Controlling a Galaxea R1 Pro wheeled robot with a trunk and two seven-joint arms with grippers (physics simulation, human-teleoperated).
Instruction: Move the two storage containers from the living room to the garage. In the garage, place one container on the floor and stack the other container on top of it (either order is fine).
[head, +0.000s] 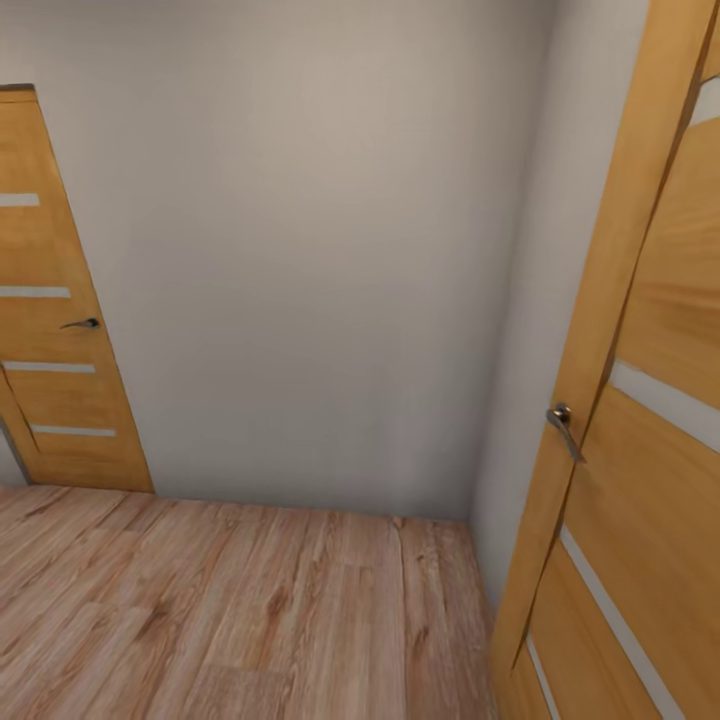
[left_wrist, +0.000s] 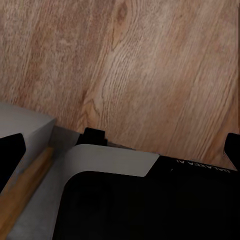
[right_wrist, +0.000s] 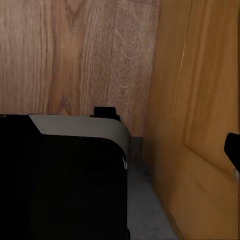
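Observation:
The two storage containers are out of view. I face a corner of plain white wall over light wood-plank flooring. In the left wrist view my left gripper is open, its dark fingertips at the picture's two side edges with planks, my black base and a grey wall corner with an orange wooden edge between them. In the right wrist view my right gripper is open too. One of its fingertips shows against an orange wooden door, and the other is lost against my black base.
An orange wooden door with a metal handle stands very close on my right. A second matching door is in the far wall at the left. A grey wall corner lies close to my base on the left.

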